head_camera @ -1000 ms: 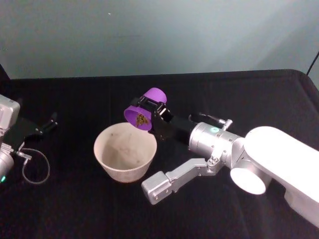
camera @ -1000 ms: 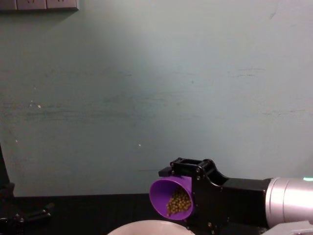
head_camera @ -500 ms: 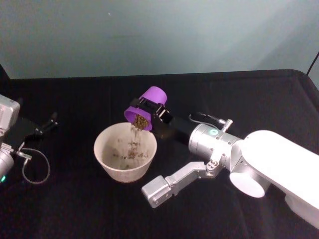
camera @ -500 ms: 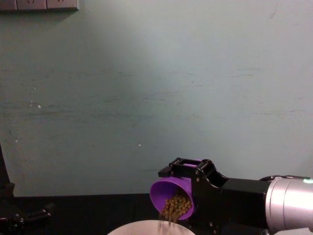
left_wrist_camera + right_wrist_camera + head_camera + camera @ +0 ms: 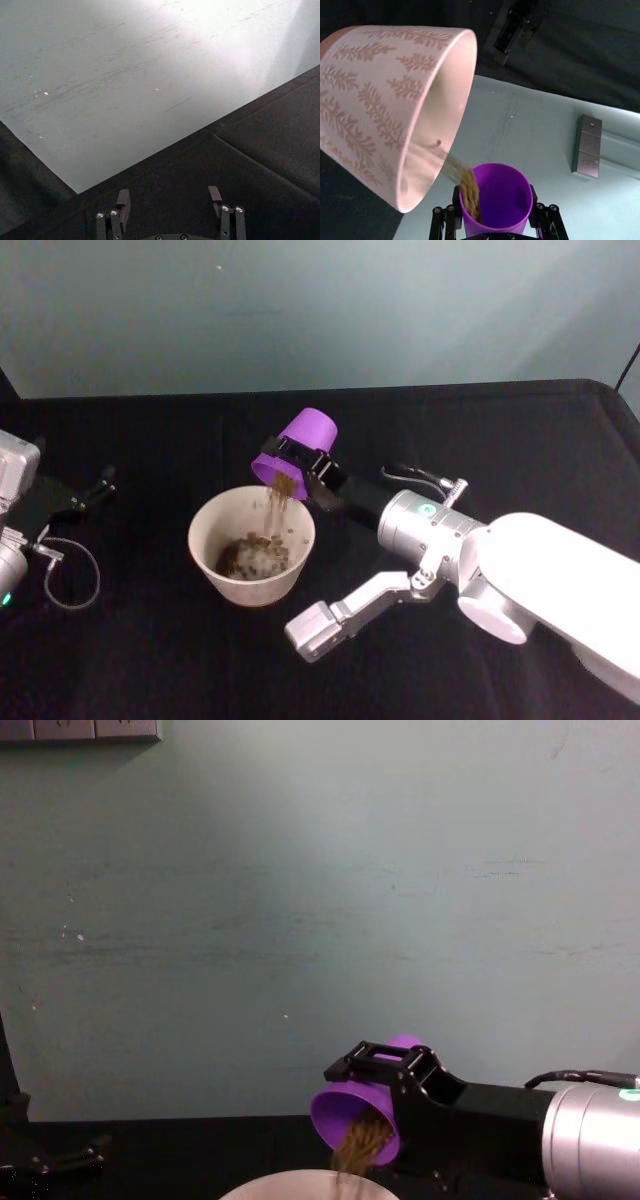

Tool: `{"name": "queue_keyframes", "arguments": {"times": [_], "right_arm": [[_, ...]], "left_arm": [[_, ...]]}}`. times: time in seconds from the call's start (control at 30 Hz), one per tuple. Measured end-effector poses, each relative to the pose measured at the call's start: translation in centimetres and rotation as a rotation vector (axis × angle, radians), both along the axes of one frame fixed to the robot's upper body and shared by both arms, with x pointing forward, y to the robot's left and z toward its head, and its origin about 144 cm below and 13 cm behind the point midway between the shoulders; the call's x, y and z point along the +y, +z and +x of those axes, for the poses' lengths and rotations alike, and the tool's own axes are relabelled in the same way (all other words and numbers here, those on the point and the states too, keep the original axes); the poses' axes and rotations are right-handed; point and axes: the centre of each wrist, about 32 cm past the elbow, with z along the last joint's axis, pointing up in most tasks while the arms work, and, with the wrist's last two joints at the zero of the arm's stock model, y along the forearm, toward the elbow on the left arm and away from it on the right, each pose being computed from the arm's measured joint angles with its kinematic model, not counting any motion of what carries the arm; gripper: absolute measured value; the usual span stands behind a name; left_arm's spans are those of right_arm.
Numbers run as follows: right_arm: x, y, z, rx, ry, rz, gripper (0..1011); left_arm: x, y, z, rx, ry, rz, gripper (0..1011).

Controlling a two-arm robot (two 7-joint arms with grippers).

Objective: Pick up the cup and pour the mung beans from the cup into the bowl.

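Observation:
My right gripper (image 5: 297,457) is shut on the purple cup (image 5: 303,437) and holds it tipped steeply over the far rim of the pale bowl (image 5: 205,512). A stream of mung beans (image 5: 273,508) falls from the cup's lip onto a heap inside the bowl. In the right wrist view, the cup (image 5: 496,197) sits between the fingers, with beans (image 5: 468,186) spilling towards the leaf-patterned bowl (image 5: 385,95). In the chest view, the cup (image 5: 352,1108) sheds beans (image 5: 354,1153) just above the bowl's rim (image 5: 300,1181). My left gripper (image 5: 169,200) rests open on the table at the far left (image 5: 85,496).
A black cloth (image 5: 500,440) covers the table, against a pale teal wall. A loop of thin cable (image 5: 72,576) lies by the left arm. My right forearm and elbow link (image 5: 340,612) lie low across the table to the right of the bowl.
The cup has tipped further, its base rising. Beans that sat inside the cup a second ago now stream out, and a heap has built up in the bowl.

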Motion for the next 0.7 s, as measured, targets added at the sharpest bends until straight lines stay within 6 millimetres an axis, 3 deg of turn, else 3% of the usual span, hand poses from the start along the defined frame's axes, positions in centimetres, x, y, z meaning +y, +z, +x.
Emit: {"name": "queue_keyframes", "arguments": {"times": [0.7], "right_arm": [[0.64, -0.50, -0.45, -0.200, 0.020, -0.188, 731]], "left_arm": [[0.00, 0.00, 0.00, 0.000, 0.000, 0.000, 1011]]}}
